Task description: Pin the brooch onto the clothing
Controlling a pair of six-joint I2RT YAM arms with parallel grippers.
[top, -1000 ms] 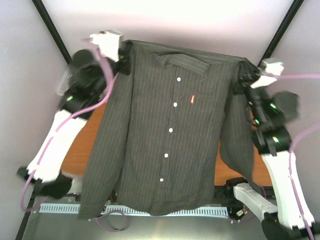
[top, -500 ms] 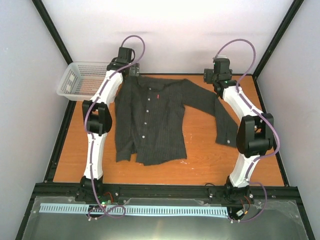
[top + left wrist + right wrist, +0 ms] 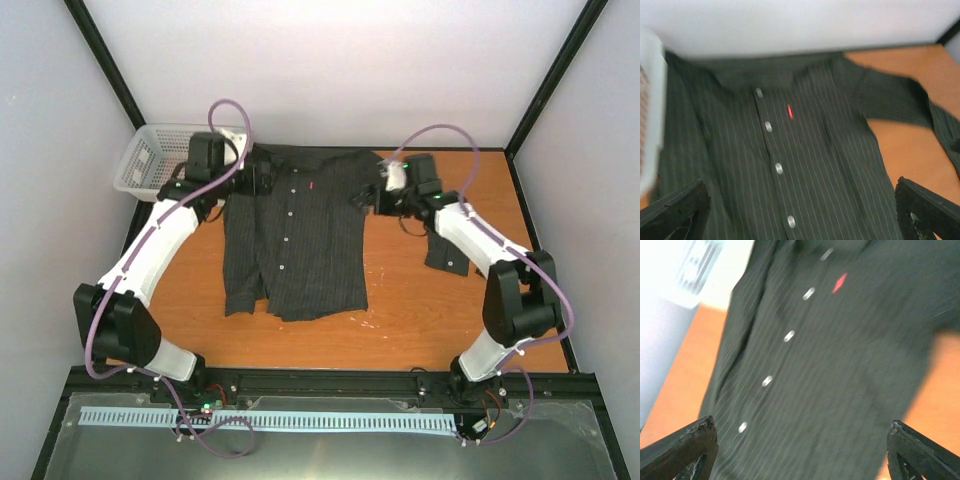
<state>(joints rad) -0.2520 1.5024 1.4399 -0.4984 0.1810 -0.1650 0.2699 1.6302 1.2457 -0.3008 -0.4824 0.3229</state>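
Observation:
The clothing [image 3: 295, 235], a dark pinstriped shirt with white buttons and a tiny red tag [image 3: 313, 185], lies flat on the orange table, collar toward the back wall. My left gripper [image 3: 255, 180] hovers over its right shoulder, open and empty. My right gripper [image 3: 377, 198] hangs over its left shoulder, also open and empty. In the left wrist view the shirt front [image 3: 805, 165] fills the space between the fingertips [image 3: 677, 210], with the gripper [image 3: 800, 220] wide apart. The right wrist view shows the blurred shirt [image 3: 840, 375] beneath the spread gripper [image 3: 800, 455]. The brooch is out of view.
A white mesh basket [image 3: 160, 160] stands at the back left corner, close to the left arm. The shirt's left sleeve [image 3: 445, 250] trails down under the right arm. Bare orange table [image 3: 400, 310] shows in front of and beside the shirt. Black frame posts stand at the back corners.
A second ago both grippers held the shirt up by its shoulders. It now lies on the table, both grippers have opened and let go, and both have moved over the shoulders.

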